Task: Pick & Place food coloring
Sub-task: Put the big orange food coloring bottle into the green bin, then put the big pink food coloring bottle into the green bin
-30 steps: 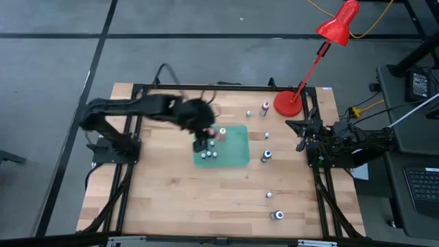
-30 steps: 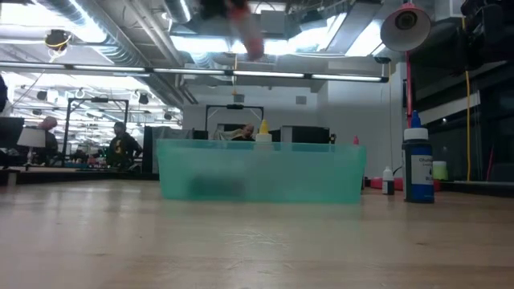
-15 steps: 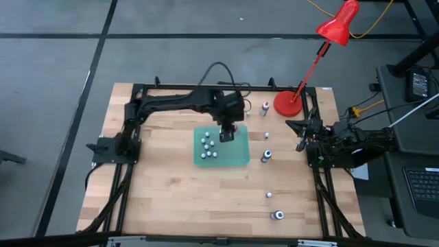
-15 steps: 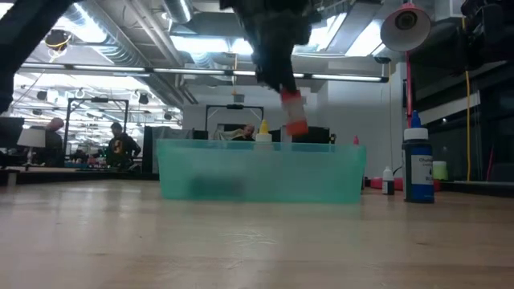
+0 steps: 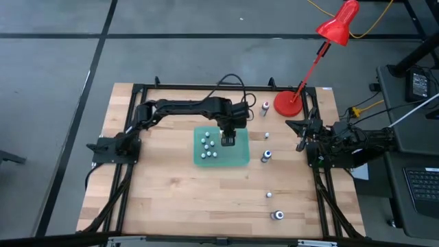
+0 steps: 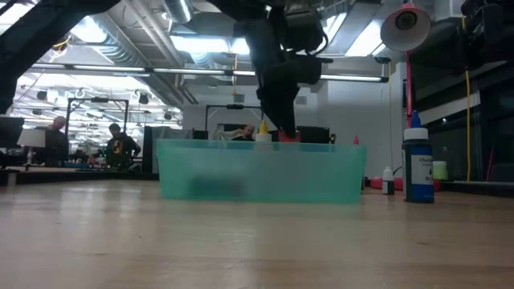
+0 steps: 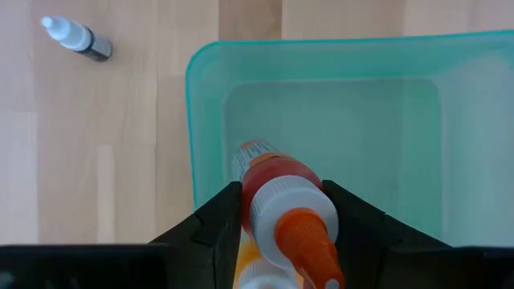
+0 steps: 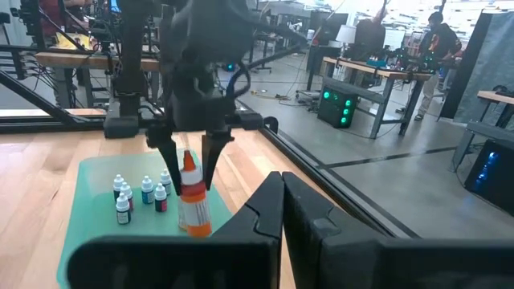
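The left gripper [image 7: 281, 217] sits just above centre in the high view, over the right part of the teal bin [image 5: 240, 156], its two fingers closed narrowly against the sides of an orange-red food coloring bottle [image 7: 281, 197] with a white collar and orange tip. Other small bottles [image 5: 208, 145] stand in the bin's left half, and more [image 5: 266, 156] stand loose on the wooden table [image 5: 171, 192] to its right. The right gripper [image 5: 302, 136] waits at the table's right edge, fingers closed on nothing.
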Action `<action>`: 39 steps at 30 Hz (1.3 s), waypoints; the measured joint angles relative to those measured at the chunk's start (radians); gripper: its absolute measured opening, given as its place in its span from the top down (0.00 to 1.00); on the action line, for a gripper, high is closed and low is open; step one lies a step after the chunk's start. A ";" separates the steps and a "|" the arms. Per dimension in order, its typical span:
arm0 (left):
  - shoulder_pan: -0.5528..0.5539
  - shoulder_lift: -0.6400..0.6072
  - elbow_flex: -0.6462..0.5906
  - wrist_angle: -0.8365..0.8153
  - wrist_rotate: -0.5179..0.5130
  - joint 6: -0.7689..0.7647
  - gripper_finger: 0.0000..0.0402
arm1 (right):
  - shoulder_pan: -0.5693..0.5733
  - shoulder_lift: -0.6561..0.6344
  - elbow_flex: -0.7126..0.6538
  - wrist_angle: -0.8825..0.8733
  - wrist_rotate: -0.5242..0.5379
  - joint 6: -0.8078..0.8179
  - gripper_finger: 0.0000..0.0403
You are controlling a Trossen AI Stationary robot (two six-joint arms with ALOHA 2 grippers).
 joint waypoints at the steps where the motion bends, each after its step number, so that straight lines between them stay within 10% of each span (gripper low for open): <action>1: 0.000 0.005 0.000 0.001 0.000 0.000 0.65 | 0.000 0.000 0.000 0.000 0.000 0.000 0.97; 14: 0.002 0.033 -0.008 0.045 0.000 0.018 0.65 | 0.000 0.000 0.000 0.003 -0.003 0.000 0.97; 25: 0.002 0.029 0.001 0.025 -0.008 0.017 0.40 | 0.000 0.000 0.000 0.002 -0.008 -0.001 0.97; 39: -0.028 -0.253 0.324 -0.195 -0.011 -0.022 0.48 | 0.000 0.000 0.000 0.000 -0.008 0.000 0.97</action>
